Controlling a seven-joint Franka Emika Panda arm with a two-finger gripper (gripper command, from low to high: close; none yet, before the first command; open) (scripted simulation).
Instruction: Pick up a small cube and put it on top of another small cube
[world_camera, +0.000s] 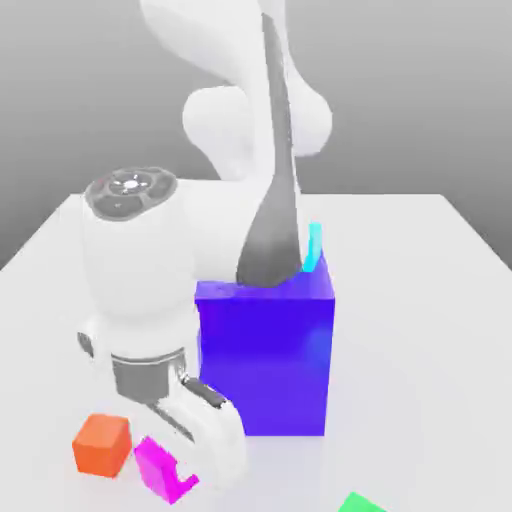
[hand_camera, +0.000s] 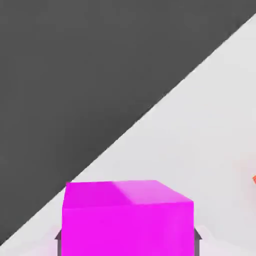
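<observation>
Magenta cube (hand_camera: 128, 220) closest, we clasp it in our gripper (hand_camera: 128, 244); the exterior view shows an orange cube (world_camera: 102, 445) at its ten o'clock.

the robot arm (world_camera: 140, 255) is mostly white, with smooth and rounded parts, like thick tubes. along one upper part goes a long dark grey strip, which becomes wide at its lower end. one round cap is grey, with small shiny details and a bright spot in the middle. near the hand there is a grey band, and the white hand cover has dark narrow marks.
</observation>
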